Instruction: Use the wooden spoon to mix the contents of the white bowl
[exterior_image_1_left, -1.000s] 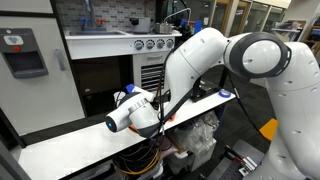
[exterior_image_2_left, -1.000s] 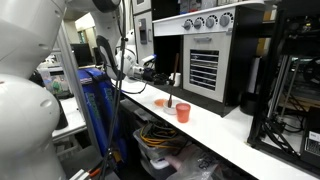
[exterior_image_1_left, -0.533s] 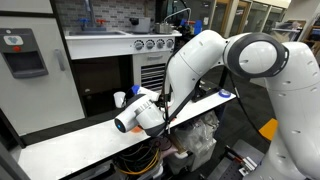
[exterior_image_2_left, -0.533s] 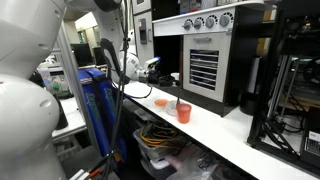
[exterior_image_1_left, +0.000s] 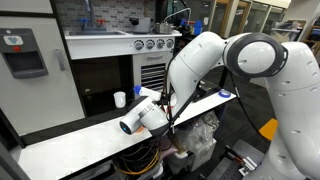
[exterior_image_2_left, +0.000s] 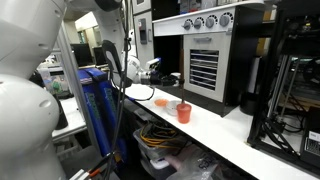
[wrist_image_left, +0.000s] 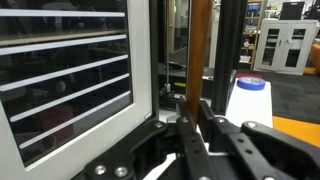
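Observation:
In the wrist view my gripper (wrist_image_left: 194, 108) is shut on the wooden spoon (wrist_image_left: 200, 45), whose brown handle rises straight up from between the fingers; its head is out of frame. In both exterior views the gripper (exterior_image_1_left: 155, 108) (exterior_image_2_left: 150, 68) hovers low over the white counter (exterior_image_1_left: 80, 140), turned sideways. The white bowl shows beside the orange cup in one exterior view. A taller white cup (exterior_image_1_left: 120, 99) stands just behind the gripper. An orange dish (exterior_image_2_left: 161, 101) and an orange cup (exterior_image_2_left: 184, 112) sit on the counter in front of it.
A white oven front with louvred vents (exterior_image_2_left: 203, 68) and a dark cabinet (exterior_image_1_left: 105, 75) close off the counter's back. A blue-topped white roll (wrist_image_left: 250, 86) lies on the counter near the arm's base. The counter's front edge (exterior_image_1_left: 110, 152) drops to cluttered cables below.
The gripper has slid along the counter with the spoon, toward the oven and the orange dishes. The white cup, earlier hidden behind it, has come into view. The jaws stayed shut.

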